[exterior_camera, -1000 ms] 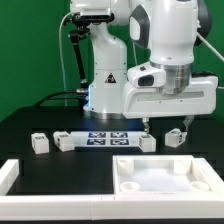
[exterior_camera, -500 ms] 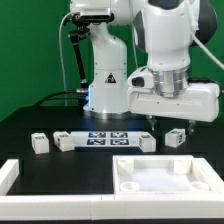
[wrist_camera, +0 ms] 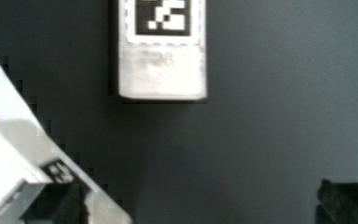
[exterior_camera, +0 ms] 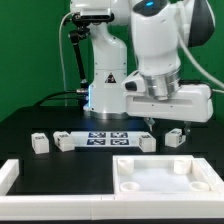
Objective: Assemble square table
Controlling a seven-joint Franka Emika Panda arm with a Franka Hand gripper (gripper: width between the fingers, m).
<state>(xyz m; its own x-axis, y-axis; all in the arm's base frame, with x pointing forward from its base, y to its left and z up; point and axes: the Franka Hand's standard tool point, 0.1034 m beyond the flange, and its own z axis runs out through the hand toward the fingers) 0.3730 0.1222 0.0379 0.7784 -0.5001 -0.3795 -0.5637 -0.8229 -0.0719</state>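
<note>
I am viewing the loose parts of the square table, all resting on the black table surface (exterior_camera: 60, 165). The white plastic square panel (exterior_camera: 165, 178) is lying at the front on the exterior view's right, with its recessed underside facing up inside a raised rim. Four short white block legs are sitting apart from one another behind it. The first leg (exterior_camera: 38, 143) and second leg (exterior_camera: 62, 142) are on the exterior view's left, and the third leg (exterior_camera: 147, 141) and fourth leg (exterior_camera: 177, 136) are on its right. Dark marker tags are showing on their faces. The flat white marker board (exterior_camera: 105, 138) is lying between the second leg and the third leg. The two-finger gripper (exterior_camera: 168, 125) is hanging low over the table near the third and fourth legs, with its fingers (exterior_camera: 150, 122) spread wide and pinching nothing. In the wrist view, one tagged block leg (wrist_camera: 163, 50) is lying on the black surface ahead of the gripper (wrist_camera: 202, 200), apart from both dark fingertips (wrist_camera: 51, 200). I cannot tell which of the four legs it is. A long white bar (exterior_camera: 12, 175) is edging the table's front.
</note>
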